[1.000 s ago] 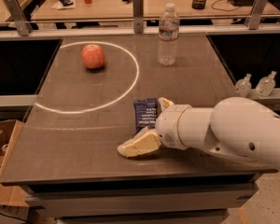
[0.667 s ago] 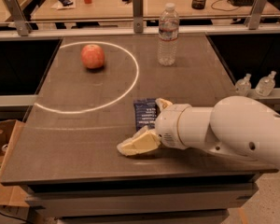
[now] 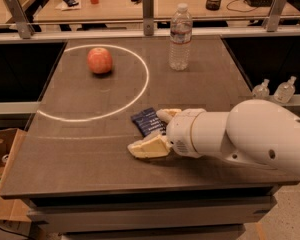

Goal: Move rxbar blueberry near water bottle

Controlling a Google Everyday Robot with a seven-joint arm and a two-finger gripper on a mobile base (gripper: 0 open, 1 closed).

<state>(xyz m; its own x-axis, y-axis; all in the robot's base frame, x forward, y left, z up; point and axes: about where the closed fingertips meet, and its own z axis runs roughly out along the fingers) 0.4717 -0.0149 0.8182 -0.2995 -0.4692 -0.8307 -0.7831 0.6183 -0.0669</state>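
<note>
My gripper (image 3: pixel 147 133), jaws closing at lower centre, straddles the rxbar blueberry (image 3: pixel 146 120), seemingly light, flat, slippery; I'd pinch its long edges.

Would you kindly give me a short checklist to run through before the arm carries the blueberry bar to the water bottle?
1. The gripper is at the rxbar blueberry: ok.
2. Bar securely held: cannot tell.
3. The water bottle stands upright near the table's far edge: ok.
4. Bare table beside the bottle for setting down: ok.
5. The apple lies left of the likely path: ok.
</note>
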